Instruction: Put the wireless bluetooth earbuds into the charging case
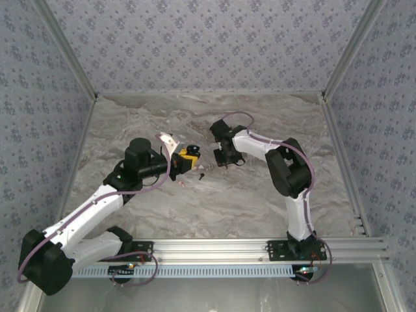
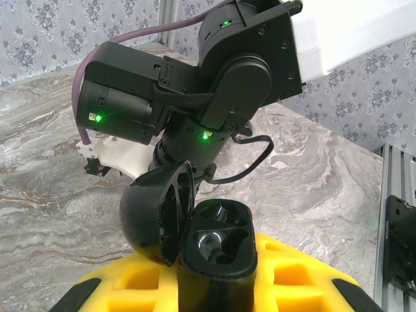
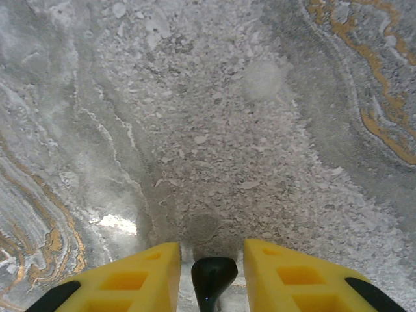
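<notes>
Left gripper (image 2: 216, 289) pinches charging case (image 2: 218, 257) (lid (image 2: 155, 218) open); right gripper (image 3: 212, 252) flanks black earbud (image 3: 213, 281), grip unclear

The left gripper (image 2: 211, 279) clamps its yellow fingers (image 2: 296, 273) on either side of a black charging case (image 2: 224, 260) at the near edge. The case's rounded lid (image 2: 153, 214) is swung open to the left, baring two dark wells. Just beyond it hangs the other arm's black wrist (image 2: 227, 71), with small green lights glowing and a purple cable (image 2: 117, 49) curving off left. A marbled table (image 2: 312, 175) spreads underneath, with a metal rail (image 2: 390, 214) at the right and patterned wall (image 2: 39, 26) on the far side.
</notes>
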Motion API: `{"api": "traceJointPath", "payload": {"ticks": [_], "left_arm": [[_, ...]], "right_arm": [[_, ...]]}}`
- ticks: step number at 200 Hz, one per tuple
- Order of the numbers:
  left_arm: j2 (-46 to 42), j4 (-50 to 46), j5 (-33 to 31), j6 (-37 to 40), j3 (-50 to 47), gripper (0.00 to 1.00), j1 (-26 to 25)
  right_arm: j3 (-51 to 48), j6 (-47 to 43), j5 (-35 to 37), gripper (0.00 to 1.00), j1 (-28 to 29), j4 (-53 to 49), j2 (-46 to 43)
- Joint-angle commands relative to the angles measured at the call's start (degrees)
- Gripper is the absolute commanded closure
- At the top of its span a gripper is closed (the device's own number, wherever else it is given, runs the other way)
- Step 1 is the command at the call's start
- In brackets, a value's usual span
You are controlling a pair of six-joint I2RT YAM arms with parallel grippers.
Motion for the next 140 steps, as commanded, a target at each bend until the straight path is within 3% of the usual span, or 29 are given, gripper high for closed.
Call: {"api": "traceJointPath", "payload": {"ticks": [1, 81, 140], "left_arm": [[-1.3, 0.3, -0.4, 1.0, -0.4, 0.89, -0.3], [-1.2, -0.2, -1.1, 1.0, -0.4, 0.89, -0.4], [1.1, 0.8, -3.7, -0.7, -1.0, 0.89, -0.4]], "right_arm": [[1.0, 1.1, 0.7, 0.68, 0.9, -2.9, 2.6], [0.6, 0.8, 1.1, 0.77, 1.0, -2.3, 1.9], [-5.3, 1.0, -5.3, 0.78, -1.8, 5.1, -4.9]]}}
